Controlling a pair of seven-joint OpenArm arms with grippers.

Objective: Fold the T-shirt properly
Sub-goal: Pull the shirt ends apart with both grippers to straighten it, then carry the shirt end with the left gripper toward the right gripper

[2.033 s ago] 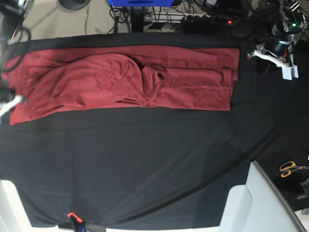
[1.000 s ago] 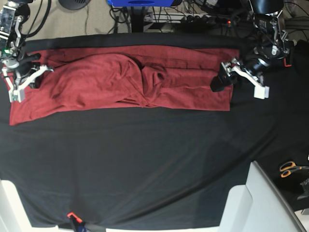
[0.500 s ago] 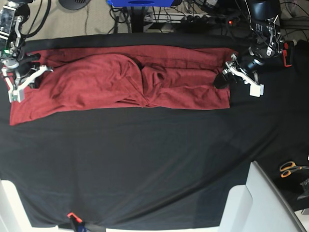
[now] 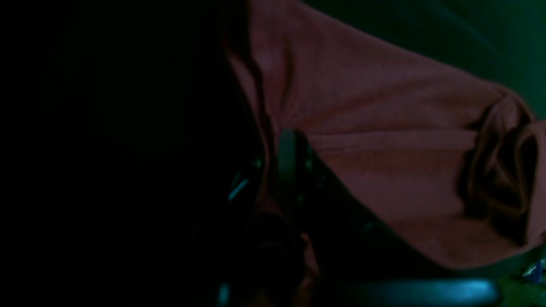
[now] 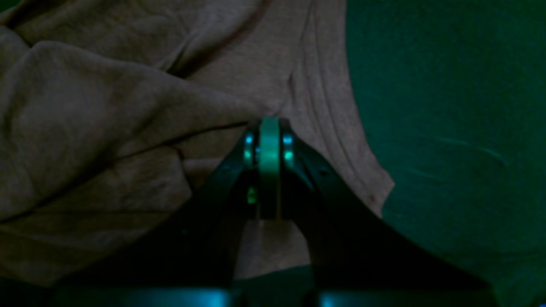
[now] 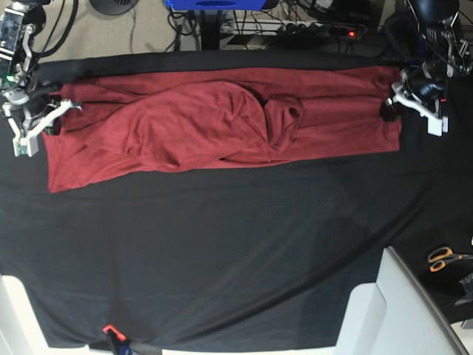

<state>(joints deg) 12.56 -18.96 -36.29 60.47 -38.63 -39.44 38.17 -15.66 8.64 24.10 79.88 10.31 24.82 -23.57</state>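
At the shirt's two ends, I've got both grippers closed: left gripper [image 6: 393,109] pinched shut on the T-shirt [image 6: 222,118] hem edge at base view's right, right gripper [image 6: 46,122] closed but not holding the cloth at the other end; right wrist view shows its jaws [image 5: 269,140] together w/ fabric bunched round them. Shirt lies stretched lengthwise across the far half of the table, w/ a rumpled hump mid-body. I judge this as the spread/tension step, pre-fold. Next move probably needs the left gripper to let go & reach in to that hump, else creases get folded in. Surface: black table cloth [image 6: 222,259], mostly smooth. Room: scissors [image 6: 443,257] at right edge, white panel [image 6: 384,310] near corner, cables & blue stand [image 6: 214,4] behind the table.
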